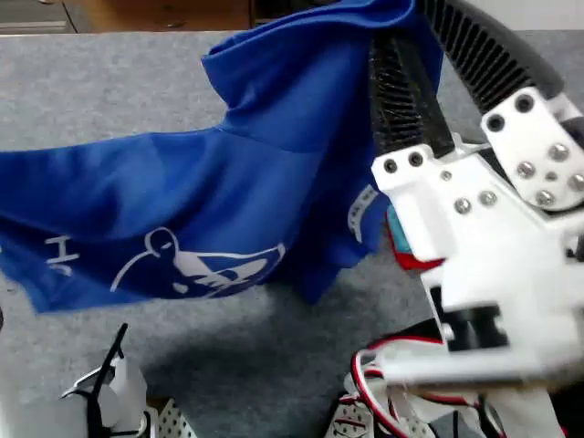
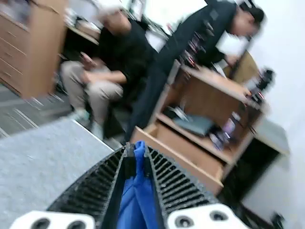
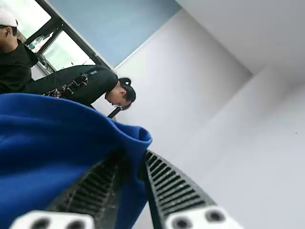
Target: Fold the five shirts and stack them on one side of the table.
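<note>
A blue shirt (image 1: 228,201) with white print hangs stretched in the air above the grey table (image 1: 91,82). Its top edge is bunched high at the right, between the black ribbed fingers (image 1: 401,82) of a raised white arm. In the left wrist view my left gripper (image 2: 136,145) is shut on a narrow fold of the blue shirt (image 2: 136,200), looking out over the table. In the right wrist view my right gripper (image 3: 138,152) is shut on the shirt (image 3: 47,143), which drapes thickly to one side; it points up toward the ceiling.
Red and white cables (image 1: 374,383) lie at the near right under the arm. A white and black part (image 1: 100,388) stands at the near left edge. A wooden cabinet (image 1: 155,14) runs behind the table's far edge.
</note>
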You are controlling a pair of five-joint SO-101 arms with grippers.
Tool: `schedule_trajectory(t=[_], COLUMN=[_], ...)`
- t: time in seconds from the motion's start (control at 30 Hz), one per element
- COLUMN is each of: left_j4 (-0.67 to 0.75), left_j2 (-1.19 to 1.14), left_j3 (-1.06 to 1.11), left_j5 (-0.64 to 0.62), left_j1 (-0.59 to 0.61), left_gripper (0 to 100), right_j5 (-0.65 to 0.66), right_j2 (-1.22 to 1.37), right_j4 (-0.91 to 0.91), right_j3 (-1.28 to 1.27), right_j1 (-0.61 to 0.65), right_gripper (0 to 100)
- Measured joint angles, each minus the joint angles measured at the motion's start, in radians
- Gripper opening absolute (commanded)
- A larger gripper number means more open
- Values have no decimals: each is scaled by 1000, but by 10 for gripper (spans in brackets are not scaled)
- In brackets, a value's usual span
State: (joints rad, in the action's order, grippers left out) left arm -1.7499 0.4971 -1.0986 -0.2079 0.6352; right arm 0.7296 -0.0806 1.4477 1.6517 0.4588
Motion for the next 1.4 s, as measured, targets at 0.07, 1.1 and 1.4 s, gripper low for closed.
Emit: schedule_trajectory(t=[0.07,1.1,1.4], left_j4=[0,0,15], left_j2=[3,612,689], left_j3=[5,921,852], left_j5=[0,170,173], left_j1=[43,198,198], left_gripper=[19,19,19], right_j5=[0,12,12], right_j2=[-17,-187,-295], right_j4=[-26,-284,-270], right_j3=[0,-336,-333], right_j1=[0,104,106], right_gripper=[4,5,4])
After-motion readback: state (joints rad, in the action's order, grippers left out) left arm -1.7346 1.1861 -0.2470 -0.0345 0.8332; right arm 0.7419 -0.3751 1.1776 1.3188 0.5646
